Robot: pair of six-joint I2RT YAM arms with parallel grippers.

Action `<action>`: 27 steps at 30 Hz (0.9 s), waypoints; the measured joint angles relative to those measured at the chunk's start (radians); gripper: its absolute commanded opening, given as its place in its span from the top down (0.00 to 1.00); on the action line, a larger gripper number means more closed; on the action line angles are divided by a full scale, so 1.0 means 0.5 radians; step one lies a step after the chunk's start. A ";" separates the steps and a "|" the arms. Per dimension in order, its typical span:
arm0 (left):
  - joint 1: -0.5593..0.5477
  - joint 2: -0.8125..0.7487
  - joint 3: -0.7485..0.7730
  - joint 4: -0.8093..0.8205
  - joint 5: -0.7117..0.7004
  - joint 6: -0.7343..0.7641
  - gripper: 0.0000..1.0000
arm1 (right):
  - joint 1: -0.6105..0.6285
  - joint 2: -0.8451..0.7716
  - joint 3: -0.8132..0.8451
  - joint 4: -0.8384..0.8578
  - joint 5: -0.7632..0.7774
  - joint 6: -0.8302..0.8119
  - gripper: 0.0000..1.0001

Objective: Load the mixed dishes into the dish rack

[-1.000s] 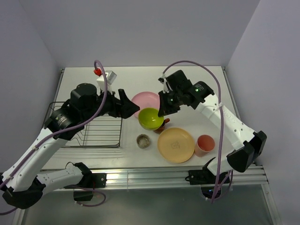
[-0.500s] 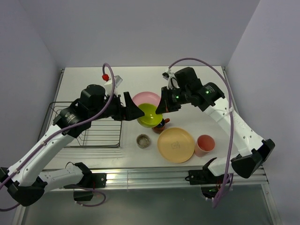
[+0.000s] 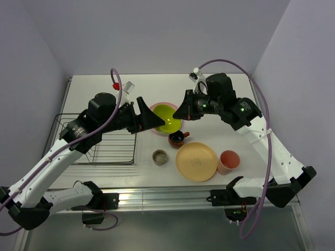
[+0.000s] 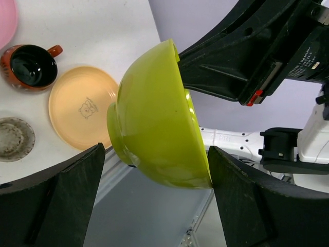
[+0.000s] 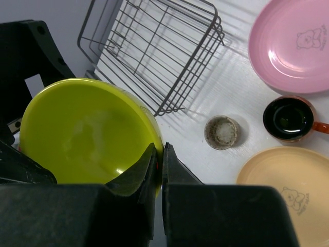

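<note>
Top external view: lime-green bowl [image 3: 166, 118] held off the surface, right of the dish rack [image 3: 107, 145] and over the pink plate [image 5: 293, 43]. Right fingers [image 5: 177, 172] are pinched on its rim; left fingers [image 4: 67, 195] are spread wide, flanking the bowl, contact not discernible.

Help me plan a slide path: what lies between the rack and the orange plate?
The small grey cup stands between the rack and the orange plate; the top view shows it.

Pink plate [image 5: 288, 46] runs off the edge (upper right).
</note>
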 measured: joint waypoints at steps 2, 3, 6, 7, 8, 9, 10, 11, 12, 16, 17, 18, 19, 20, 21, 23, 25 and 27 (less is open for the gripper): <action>0.000 0.000 0.001 0.009 0.003 -0.029 0.12 | 0.000 0.000 -0.018 0.046 -0.014 0.021 1.00; 0.001 0.000 0.001 0.018 0.010 -0.043 0.12 | -0.001 -0.002 -0.031 0.073 -0.019 0.039 1.00; 0.007 -0.001 0.001 0.060 0.043 -0.092 0.12 | -0.002 -0.007 -0.070 0.130 -0.030 0.068 1.00; 0.011 -0.001 -0.001 0.072 0.046 -0.103 0.12 | -0.004 -0.008 -0.081 0.148 -0.033 0.074 1.00; 0.017 -0.002 -0.002 0.080 0.047 -0.117 0.12 | -0.008 -0.011 -0.089 0.164 -0.038 0.082 1.00; 0.024 -0.002 -0.002 0.091 0.050 -0.134 0.12 | -0.009 -0.015 -0.098 0.180 -0.044 0.090 1.00; 0.031 -0.002 -0.003 0.101 0.055 -0.147 0.12 | -0.011 -0.021 -0.109 0.198 -0.050 0.098 1.00; 0.036 -0.002 -0.004 0.109 0.058 -0.153 0.14 | -0.014 -0.026 -0.120 0.214 -0.051 0.102 1.00; 0.040 -0.002 -0.005 0.113 0.060 -0.160 0.14 | -0.014 -0.032 -0.127 0.223 -0.052 0.109 1.00; 0.052 -0.005 -0.007 0.134 0.061 -0.200 0.19 | -0.014 -0.053 -0.140 0.259 -0.051 0.117 1.00; 0.053 -0.008 -0.011 0.142 0.061 -0.207 0.20 | -0.014 -0.062 -0.150 0.269 -0.051 0.119 1.00; 0.053 -0.012 -0.019 0.148 0.062 -0.215 0.21 | -0.014 -0.069 -0.159 0.278 -0.053 0.124 1.00; 0.054 -0.018 -0.032 0.162 0.061 -0.223 0.21 | -0.014 -0.072 -0.162 0.282 -0.054 0.126 1.00; 0.055 -0.024 -0.050 0.182 0.063 -0.237 0.27 | -0.014 -0.072 -0.163 0.285 -0.057 0.130 1.00; 0.055 -0.027 -0.063 0.198 0.063 -0.247 0.30 | -0.014 -0.072 -0.163 0.293 -0.061 0.133 1.00; 0.063 -0.034 -0.086 0.216 0.066 -0.277 0.44 | -0.018 -0.072 -0.163 0.296 -0.058 0.129 1.00; 0.070 -0.034 -0.094 0.223 0.062 -0.291 0.57 | -0.021 -0.072 -0.163 0.300 -0.051 0.120 1.00; 0.072 -0.034 -0.095 0.224 0.059 -0.293 0.80 | -0.021 -0.070 -0.163 0.301 -0.050 0.115 0.99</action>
